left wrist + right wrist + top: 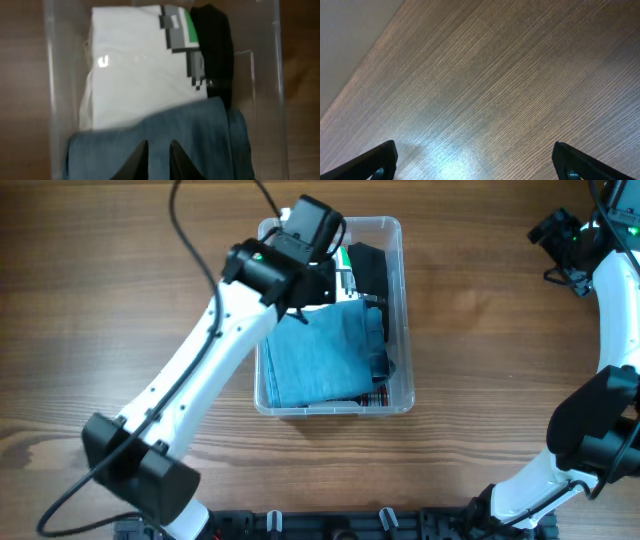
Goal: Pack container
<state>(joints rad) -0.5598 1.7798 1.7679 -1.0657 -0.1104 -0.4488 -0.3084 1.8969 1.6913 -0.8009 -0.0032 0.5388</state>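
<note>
The clear plastic container (408, 330) stands at the table's middle back. In it lie a folded blue denim cloth (320, 355), a white garment with a grey and green print (345, 272) and a black garment (372, 265). In the left wrist view the container wall (60, 75) frames the white garment (135, 75), the black one (215, 55) and the denim (200, 135). My left gripper (160, 147) hovers well above the denim, fingers nearly together with nothing between them. My right gripper (475, 160) is wide open over bare table at the far right (555, 230).
The wooden table (480, 310) surrounds the container. My left arm (200, 370) crosses the table's left half diagonally. My right arm (610, 330) stands along the right edge. A pale edge of the table (350, 40) shows in the right wrist view.
</note>
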